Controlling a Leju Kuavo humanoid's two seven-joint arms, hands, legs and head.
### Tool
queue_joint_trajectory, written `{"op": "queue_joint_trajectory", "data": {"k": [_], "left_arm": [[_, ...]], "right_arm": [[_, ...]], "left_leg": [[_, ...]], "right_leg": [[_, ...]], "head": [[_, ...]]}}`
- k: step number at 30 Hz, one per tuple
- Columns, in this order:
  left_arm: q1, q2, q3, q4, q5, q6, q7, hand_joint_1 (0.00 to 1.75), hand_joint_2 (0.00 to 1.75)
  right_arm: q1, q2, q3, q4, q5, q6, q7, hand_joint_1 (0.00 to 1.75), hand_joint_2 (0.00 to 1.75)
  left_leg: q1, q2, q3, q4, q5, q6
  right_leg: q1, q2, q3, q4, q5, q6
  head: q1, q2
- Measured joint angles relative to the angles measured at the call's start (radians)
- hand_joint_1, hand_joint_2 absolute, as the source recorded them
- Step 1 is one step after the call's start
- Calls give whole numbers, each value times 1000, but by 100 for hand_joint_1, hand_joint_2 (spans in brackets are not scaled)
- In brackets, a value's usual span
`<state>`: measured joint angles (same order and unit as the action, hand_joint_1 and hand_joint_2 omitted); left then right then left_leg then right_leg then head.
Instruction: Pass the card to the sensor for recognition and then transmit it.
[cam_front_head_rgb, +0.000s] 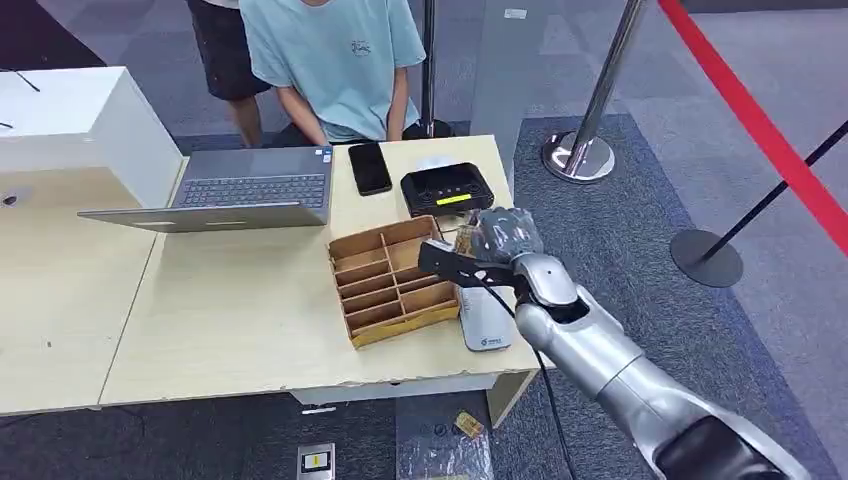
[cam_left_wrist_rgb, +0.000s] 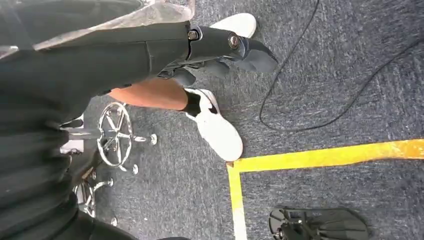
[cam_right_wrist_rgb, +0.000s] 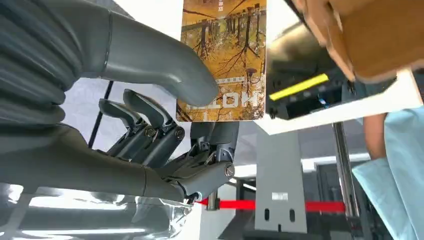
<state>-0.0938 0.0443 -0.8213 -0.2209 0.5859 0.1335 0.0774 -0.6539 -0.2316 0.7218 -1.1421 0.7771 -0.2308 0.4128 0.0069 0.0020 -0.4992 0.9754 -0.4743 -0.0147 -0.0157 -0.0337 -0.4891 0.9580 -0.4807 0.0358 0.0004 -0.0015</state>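
Head view, laptop: grey open laptop lay far left on pale wooden table.
Organiser: brown slotted wooden tray sat centre.
Sensor: black box reader with yellow strip sat beyond tray.
Right hand: pinched yellow picture card near the reader.
Left hand: hung over carpet, grasp cannot be told.

Silver right arm, grey ribbed wrist cover, dark-fingered right hand

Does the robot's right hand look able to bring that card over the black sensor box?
Probably yes. The right hand holds the card just beside the black sensor box, with only bare tabletop between them.
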Motion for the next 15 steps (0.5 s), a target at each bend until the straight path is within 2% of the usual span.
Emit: {"op": "queue_joint_trajectory", "data": {"k": [15], "left_arm": [[-1,0,-15,0,-6,0,-9,0,175]], "right_arm": [[-158,21,10,2,-5,39,-21,175,175]], "left_leg": [[0,0,0,0,0,0]], "right_leg": [[0,0,0,0,0,0]], "head": [[0,0]]}}
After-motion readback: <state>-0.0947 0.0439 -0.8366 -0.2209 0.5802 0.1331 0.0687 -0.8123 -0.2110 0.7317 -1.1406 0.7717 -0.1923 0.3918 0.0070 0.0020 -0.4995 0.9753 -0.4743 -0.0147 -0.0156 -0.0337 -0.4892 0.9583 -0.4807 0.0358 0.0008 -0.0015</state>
